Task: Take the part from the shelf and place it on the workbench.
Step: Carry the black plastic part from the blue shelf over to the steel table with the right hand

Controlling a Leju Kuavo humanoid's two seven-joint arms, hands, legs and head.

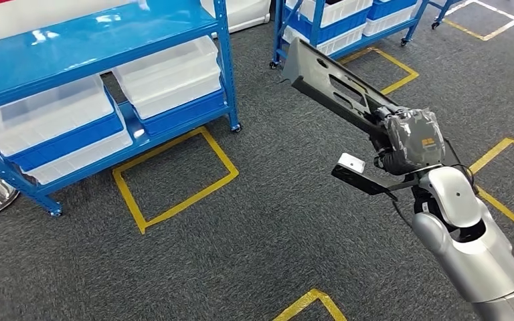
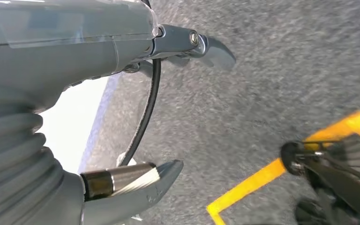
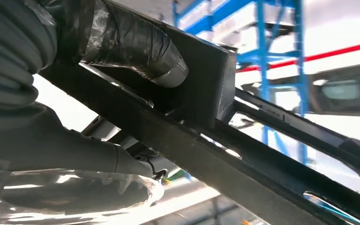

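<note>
Right hand [image 1: 411,140]: at 3 o'clock in the head view, clenched around one end of the part [image 1: 331,83].
Part: long dark slotted piece, held above the grey carpet [image 1: 268,221], pointing toward 11 o'clock.
Left hand [image 2: 168,112]: fingers apart, grasping nothing, over carpet.
Shelf [image 1: 100,40]: blue, at 10 o'clock, carrying white bins [image 1: 170,77].

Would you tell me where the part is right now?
In the head view, the long dark part is on the right, gripped by the right hand and held over the grey carpet, pointing toward the blue shelves.
</note>
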